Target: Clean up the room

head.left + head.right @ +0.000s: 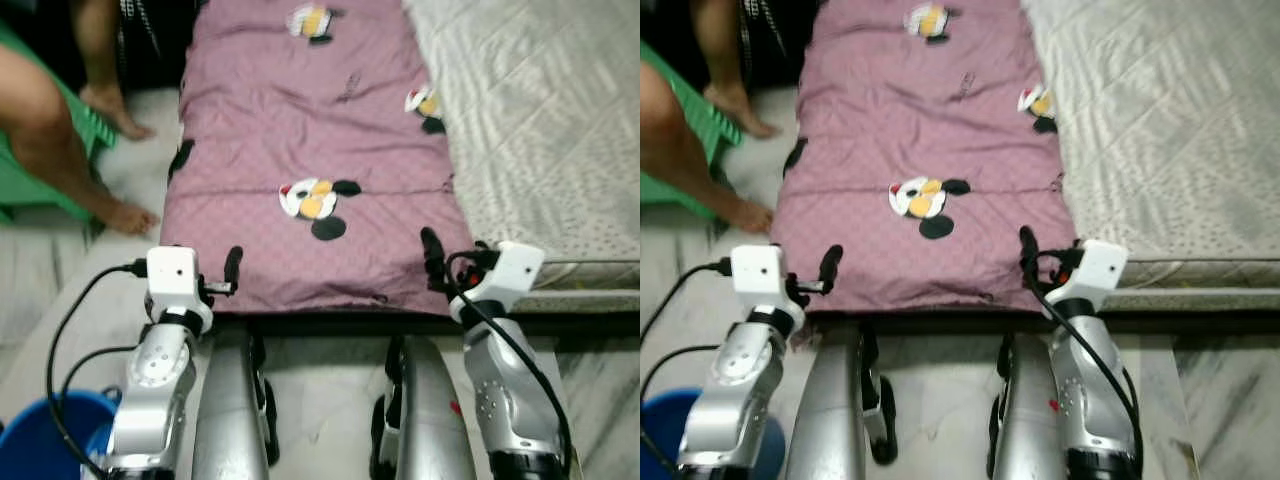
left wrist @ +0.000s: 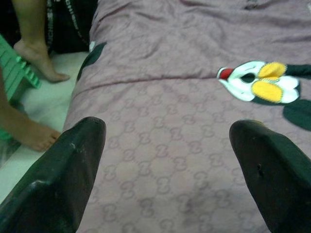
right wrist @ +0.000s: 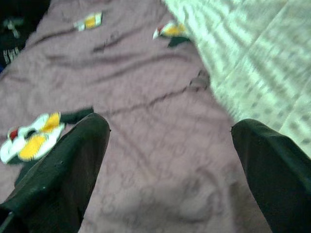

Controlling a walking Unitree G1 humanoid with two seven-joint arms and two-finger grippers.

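A mauve blanket (image 1: 300, 130) with cartoon mouse patches (image 1: 312, 200) is spread flat along the bed, its near edge hanging just over the bed's front right in front of the robot. Next to it, on the robot's right, the rest of the bed is a bare, pale quilted mattress (image 1: 540, 110) — the two lie edge to edge.

Both arms are raised at the blanket's near edge. The left gripper (image 2: 167, 145) hovers over the near left corner with its fingers (image 2: 73, 165) spread wide, nothing between them. The right gripper (image 3: 170, 145) sits over the near right corner, close to where blanket meets mattress — fingers (image 3: 63, 170) wide apart too, holding nothing.

Off to the left a person's bare legs and feet (image 1: 120, 215) rest on the pale floor by a green chair (image 1: 60, 150), and a blue bucket (image 1: 50, 435) stands by the robot's left arm.
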